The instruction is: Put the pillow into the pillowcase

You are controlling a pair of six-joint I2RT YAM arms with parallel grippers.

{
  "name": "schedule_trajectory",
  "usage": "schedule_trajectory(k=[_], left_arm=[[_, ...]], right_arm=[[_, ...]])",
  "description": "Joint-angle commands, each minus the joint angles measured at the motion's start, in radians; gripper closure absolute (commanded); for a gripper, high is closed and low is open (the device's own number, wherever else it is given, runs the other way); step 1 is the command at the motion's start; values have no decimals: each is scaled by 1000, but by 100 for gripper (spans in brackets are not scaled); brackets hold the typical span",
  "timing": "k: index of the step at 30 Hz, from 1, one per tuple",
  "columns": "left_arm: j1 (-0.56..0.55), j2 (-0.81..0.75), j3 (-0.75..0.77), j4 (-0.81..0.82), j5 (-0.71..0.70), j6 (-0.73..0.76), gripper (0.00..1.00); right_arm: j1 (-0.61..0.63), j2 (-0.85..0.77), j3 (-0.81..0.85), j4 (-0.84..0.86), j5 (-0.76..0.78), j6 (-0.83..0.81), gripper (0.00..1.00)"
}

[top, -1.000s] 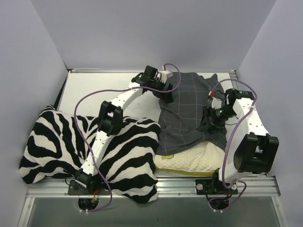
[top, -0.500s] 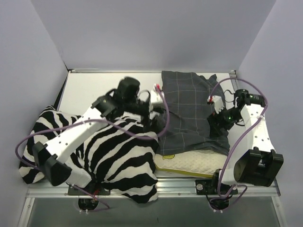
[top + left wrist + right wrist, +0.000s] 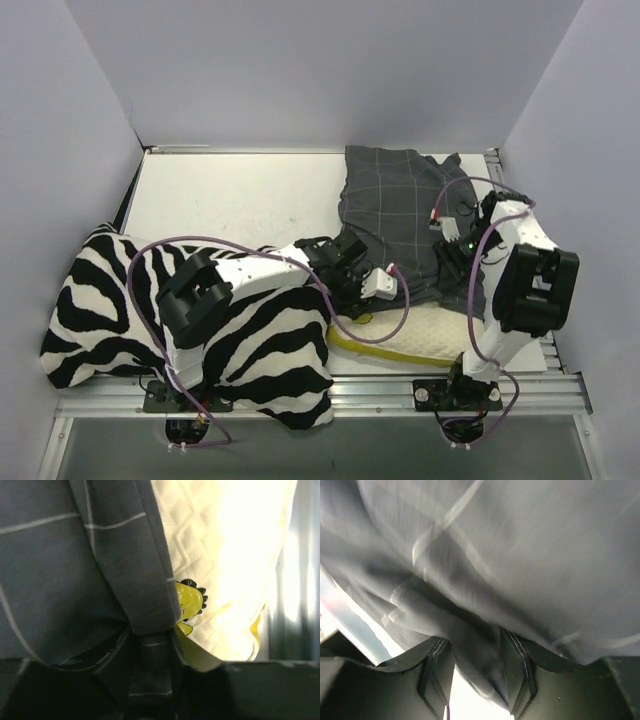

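White arms, black joints, seemingly purple cables.

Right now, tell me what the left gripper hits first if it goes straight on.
The pillowcase: its folded hem lies right at the left gripper, so it would push into that cloth first. The pillow lies off to one side, probably missed, though depth is unclear.

Pillow: far part hidden under pillowcase; only the near edge shows. Left wrist view: glare washes out its quilting. Left gripper: fingertips buried in a pillowcase fold. Right wrist view: cloth motion-blurred, cut off on every side.
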Motion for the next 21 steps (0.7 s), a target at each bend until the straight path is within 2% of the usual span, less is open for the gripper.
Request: schedule_trajectory(k=[1, 4, 5, 6, 7, 9, 10, 11, 13, 16, 19, 21], left_arm=[[79, 82, 181, 236, -201, -96, 63], [183, 150, 298, 262, -258, -172, 67], [206, 139, 307, 272, -259, -166, 66], [237, 124, 307, 285, -255, -155, 62], [256, 107, 306, 294, -195, -150, 48], [274, 32, 277, 294, -125, -146, 37], [273, 5, 255, 286, -100, -111, 29], [267, -52, 212, 283, -48, -91, 25], [219, -98, 171, 268, -32, -31, 16], [111, -125, 126, 253, -23, 86, 12], [46, -79, 140, 269, 4, 152, 10], [3, -20, 173, 286, 21, 175, 10]], right_arm=[[-1, 118, 220, 119, -109, 246, 61], [10, 214, 380, 124, -154, 371, 60], [10, 226, 470, 121, -163, 391, 56], [4, 226, 500, 117, -166, 415, 52], [-2, 207, 520, 109, -166, 417, 47], [-37, 171, 549, 79, -172, 399, 41], [-51, 116, 545, 51, -171, 365, 40], [-71, 88, 534, 40, -165, 344, 39], [-126, -2, 473, 28, -101, 243, 39], [-182, -99, 339, 80, 22, 114, 39], [-203, -133, 223, 161, 78, 62, 42], [-205, -148, 178, 209, 81, 32, 48]])
